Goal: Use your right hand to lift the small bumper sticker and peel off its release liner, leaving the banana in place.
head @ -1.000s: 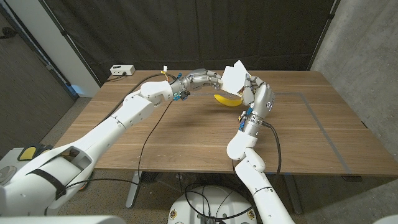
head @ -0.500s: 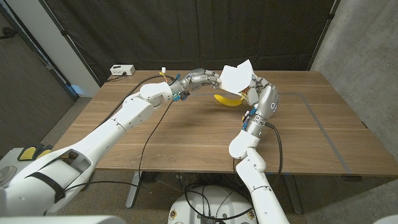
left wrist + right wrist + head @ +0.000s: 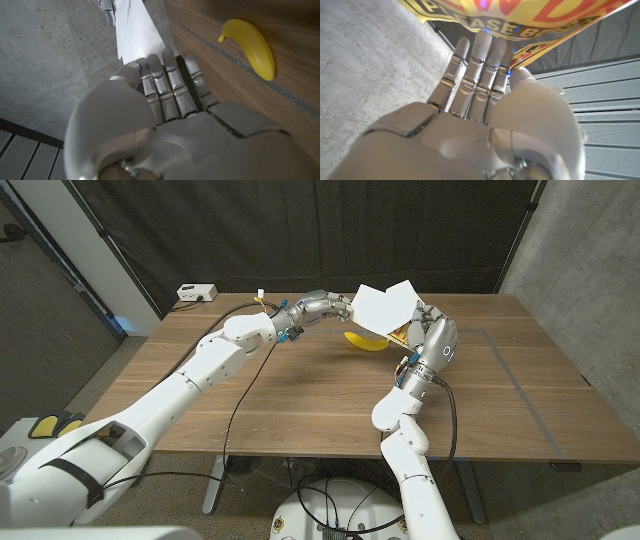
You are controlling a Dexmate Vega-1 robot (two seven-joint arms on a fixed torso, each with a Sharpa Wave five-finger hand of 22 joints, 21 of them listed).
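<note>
- Small bumper sticker (image 3: 385,308), white sheet on the side facing the head camera, yellow printed face with red and black lettering in the right wrist view (image 3: 510,15), is up in the air above the far middle of the wooden table (image 3: 300,390). The lift looks done.
- Right hand (image 3: 425,332) holds the sticker's right side, thumb and fingers (image 3: 480,60) pressed on its edge, printed side toward the palm.
- Left hand (image 3: 322,305) pinches the sheet's left edge; in the left wrist view its fingers (image 3: 170,85) are closed on a white layer (image 3: 135,30).
- Peel: the white sheet seems to fan into two corners at the top, so the liner may be starting to split from the sticker. That's a judgement, not certain. Full separation is still left to do.
- Yellow banana (image 3: 366,341) lies on the table below the sticker, between the two hands, touched by neither. In place as asked (image 3: 252,45).
- Hard to make out: which white layer is liner and which is sticker backing; the exact pinch points; the banana's right end, covered by the sticker's lower edge in the head view; lettering cut off, only "PLEASE B" readable.
</note>
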